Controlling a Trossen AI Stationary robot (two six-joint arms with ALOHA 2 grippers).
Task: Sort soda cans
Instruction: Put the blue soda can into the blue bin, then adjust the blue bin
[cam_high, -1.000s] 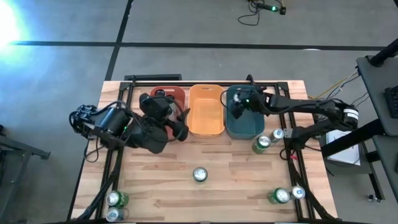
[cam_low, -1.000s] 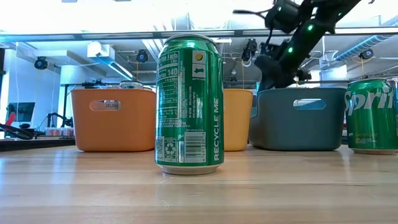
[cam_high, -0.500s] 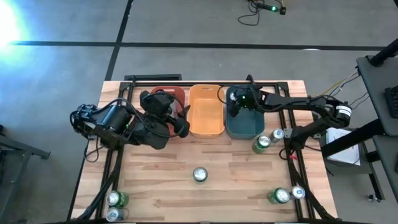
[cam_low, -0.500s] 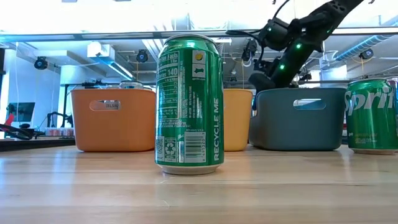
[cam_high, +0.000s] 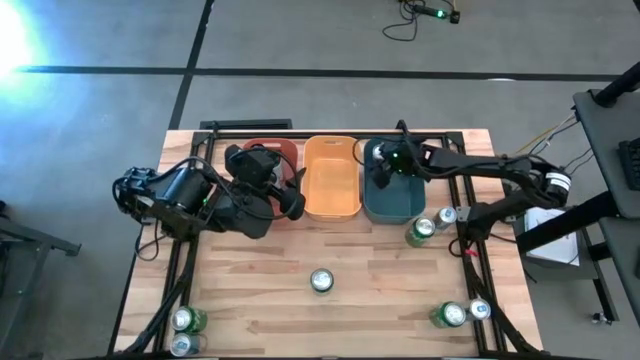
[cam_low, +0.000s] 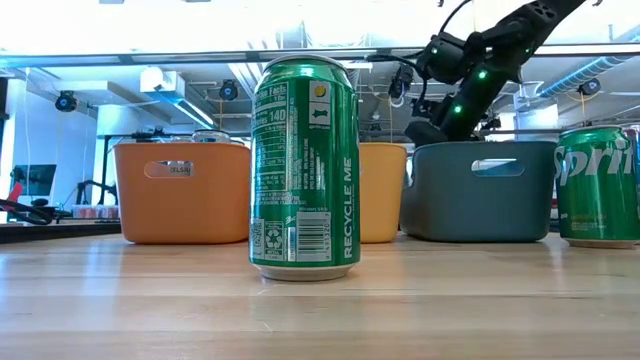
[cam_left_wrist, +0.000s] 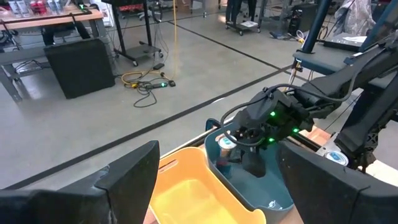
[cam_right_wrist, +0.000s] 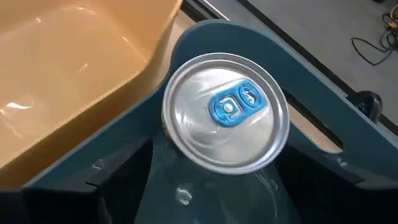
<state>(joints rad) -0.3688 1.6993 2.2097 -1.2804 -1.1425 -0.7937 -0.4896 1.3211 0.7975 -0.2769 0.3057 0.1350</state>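
High view: the right pincer (cam_high: 383, 172) sits over the far end of the teal tub (cam_high: 397, 205), which stands at the bench's (cam_high: 260, 300) far edge beside the yellow tub (cam_high: 331, 180) and the red tub (cam_high: 268, 148). The left pincer (cam_high: 291, 205) waits above the near part of the red tub. Loose soda cans remain: one green can (cam_high: 321, 281) mid-bench, a pair (cam_high: 430, 225) just in front of the teal tub toward the right edge, a pair (cam_high: 460, 314) at the near right corner, a pair (cam_high: 186, 332) at the near left corner. Low view: the mid-bench green can stands upright close to the lens; the right arm reaches down toward the teal tub's rim. Left wrist view: the left pincer's own fingers (cam_left_wrist: 127, 177) stand wide apart with nothing between them; beyond them the right pincer hangs inside the teal tub. Right wrist view: a blue-tabbed can (cam_right_wrist: 225, 112) is upright in the tub's corner against the wall; whether the right pincer's fingers (cam_right_wrist: 118, 171) are apart or clamped on it cannot be told. Risk, as judged: if grip remains on withdrawal, the can may be dragged up or tipped; a sideways exit could strike the tub wall and shift the tub against its neighbour.
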